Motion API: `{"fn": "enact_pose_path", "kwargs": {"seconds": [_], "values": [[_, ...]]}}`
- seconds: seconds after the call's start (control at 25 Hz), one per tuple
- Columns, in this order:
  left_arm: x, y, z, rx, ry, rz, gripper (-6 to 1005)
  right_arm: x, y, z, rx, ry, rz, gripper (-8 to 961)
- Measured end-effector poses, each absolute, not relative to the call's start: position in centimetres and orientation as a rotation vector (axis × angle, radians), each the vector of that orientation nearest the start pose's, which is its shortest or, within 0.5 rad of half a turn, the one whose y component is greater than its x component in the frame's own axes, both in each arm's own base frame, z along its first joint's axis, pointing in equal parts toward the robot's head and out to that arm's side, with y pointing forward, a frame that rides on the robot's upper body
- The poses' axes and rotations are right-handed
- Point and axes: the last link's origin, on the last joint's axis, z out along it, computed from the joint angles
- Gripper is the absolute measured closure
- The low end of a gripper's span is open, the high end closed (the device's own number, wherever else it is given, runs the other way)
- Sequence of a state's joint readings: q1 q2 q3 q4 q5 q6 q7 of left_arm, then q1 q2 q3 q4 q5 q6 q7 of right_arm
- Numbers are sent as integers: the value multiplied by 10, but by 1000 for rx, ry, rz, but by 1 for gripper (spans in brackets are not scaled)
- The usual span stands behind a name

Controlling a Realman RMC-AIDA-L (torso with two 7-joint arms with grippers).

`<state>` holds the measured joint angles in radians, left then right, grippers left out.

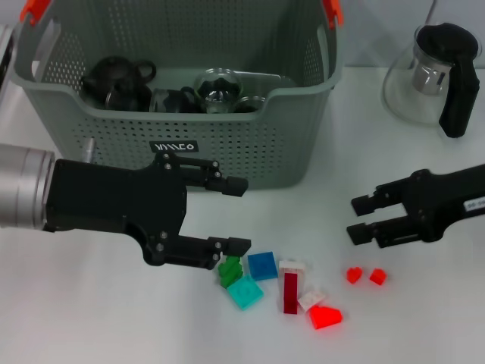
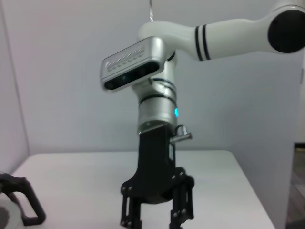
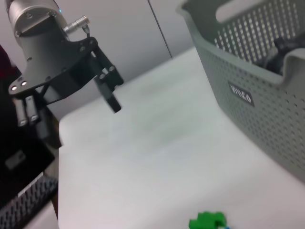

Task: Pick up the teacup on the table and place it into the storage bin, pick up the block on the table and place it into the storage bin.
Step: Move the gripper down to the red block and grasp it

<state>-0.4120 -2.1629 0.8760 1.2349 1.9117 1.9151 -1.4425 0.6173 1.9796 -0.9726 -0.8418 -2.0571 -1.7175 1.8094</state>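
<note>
Two grippers: both are hanging over the white table (image 1: pixel 114 318), each with its fingers spread and gripping nothing.
Left gripper (image 1: pixel 239 214): it is hovering just in front of the storage bin (image 1: pixel 227 152), jaws gaping wide; the upper finger is sitting close to the bin's front wall, the lower finger is hanging well above the green block (image 1: pixel 229 271).
Right gripper (image 1: pixel 358 218): it is hovering to the right of the bin's front corner, fingers parted by a moderate gap, empty, above and apart from the two small red pieces (image 1: pixel 365 276).
Storage bin: it is standing at the back of the table, with orange clips at its top corners and a black label (image 1: pixel 175 145) on its front.
Inside the bin: dark teacups (image 1: pixel 117 80) and a clear glass piece (image 1: pixel 218 88) are lying on its floor.
Blocks: a cluster is lying on the table in front of the bin, with the green block nearest the left gripper, then a teal block (image 1: pixel 245 292), a blue block (image 1: pixel 263 265), a dark red block with a white edge (image 1: pixel 292 289), a white block (image 1: pixel 311 299) and a bright red block (image 1: pixel 325 316).
Glass teapot (image 1: pixel 433 72): it is standing well to the right of the bin, its black handle facing forward.
Right wrist view: it is showing the left gripper (image 3: pixel 108 86) open in the air beside the bin (image 3: pixel 248 90).
</note>
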Motion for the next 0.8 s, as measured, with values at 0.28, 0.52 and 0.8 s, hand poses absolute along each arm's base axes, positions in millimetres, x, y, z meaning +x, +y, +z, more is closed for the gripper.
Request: {"fn": "enact_pose_path", "kwargs": {"seconds": [0.28,0.52,0.8], "values": [[-208,291,15,-2957,-6,-704,322,195,351,37,-3061,801,-48,330],[-222,293,4,-2981,-31,-561,322,178,357,23,-3021,875,-454,335],[-230,290,2,-2973,-29,-564,322,167,358,1,-2924,896,-745,340]]}}
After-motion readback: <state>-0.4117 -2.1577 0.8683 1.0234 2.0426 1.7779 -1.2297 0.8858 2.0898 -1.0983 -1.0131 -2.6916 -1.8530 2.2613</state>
